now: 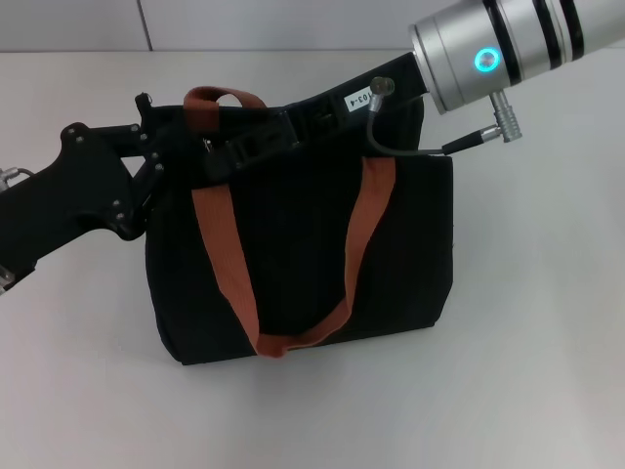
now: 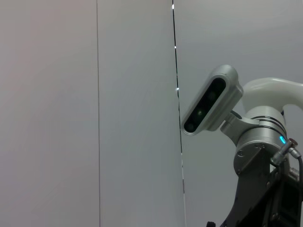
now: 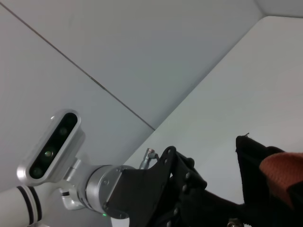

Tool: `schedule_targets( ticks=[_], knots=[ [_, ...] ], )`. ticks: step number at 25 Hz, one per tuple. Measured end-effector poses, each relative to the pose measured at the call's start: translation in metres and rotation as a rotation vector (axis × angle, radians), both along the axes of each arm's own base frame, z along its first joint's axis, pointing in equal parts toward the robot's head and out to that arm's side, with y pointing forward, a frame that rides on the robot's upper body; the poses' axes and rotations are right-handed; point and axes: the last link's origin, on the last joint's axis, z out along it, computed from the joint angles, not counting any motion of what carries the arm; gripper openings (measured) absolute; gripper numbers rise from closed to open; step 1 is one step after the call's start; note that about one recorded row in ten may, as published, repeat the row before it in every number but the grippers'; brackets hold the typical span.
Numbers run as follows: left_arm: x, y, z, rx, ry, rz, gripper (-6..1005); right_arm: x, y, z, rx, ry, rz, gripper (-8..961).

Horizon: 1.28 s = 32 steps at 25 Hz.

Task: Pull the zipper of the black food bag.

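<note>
the food bag [image 1: 312, 244] stands upright at the middle of the counter [image 1: 527, 371]. one strap [image 1: 293, 337] hangs down its near face; the other strap [image 1: 223, 97] rises at its top left corner. the left gripper [image 1: 171, 156] reaches in from the left to the bag's upper left corner, beside that strap. the right gripper [image 1: 293, 122] comes from the upper right and lies along the bag's top edge. a wall [image 1: 195, 24] stands behind the counter.

The boxy black fabric food bag [image 1: 303, 264] carries orange-brown webbing handles [image 1: 223, 254] on a plain white table [image 1: 527, 371].
</note>
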Motion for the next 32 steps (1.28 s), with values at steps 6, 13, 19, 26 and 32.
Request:
schedule_targets(
  ticks=[6,13,19,26,32],
  knots=[
    [0.0030,0.0018,-0.0014,-0.002,-0.004,-0.007,30,-0.0042,0.0015,-0.0053,0.016,-0.011,0.012,393],
    [0.0070,0.0039,-0.0031,-0.004,-0.009,-0.018,30,-0.0068,-0.0012,-0.0086,0.007,-0.009,0.028,391],
    [0.0073,0.0041,-0.0033,-0.004,-0.009,-0.018,30,-0.0030,-0.0015,-0.0082,0.010,-0.008,0.021,392],
    [0.0063,0.0034,-0.0025,0.001,-0.013,-0.013,30,-0.0012,0.0000,-0.0076,0.023,-0.008,0.014,323],
    [0.0057,0.0027,-0.0023,0.002,-0.015,-0.012,30,-0.0013,0.0013,-0.0066,0.029,-0.004,0.008,279]
  ],
)
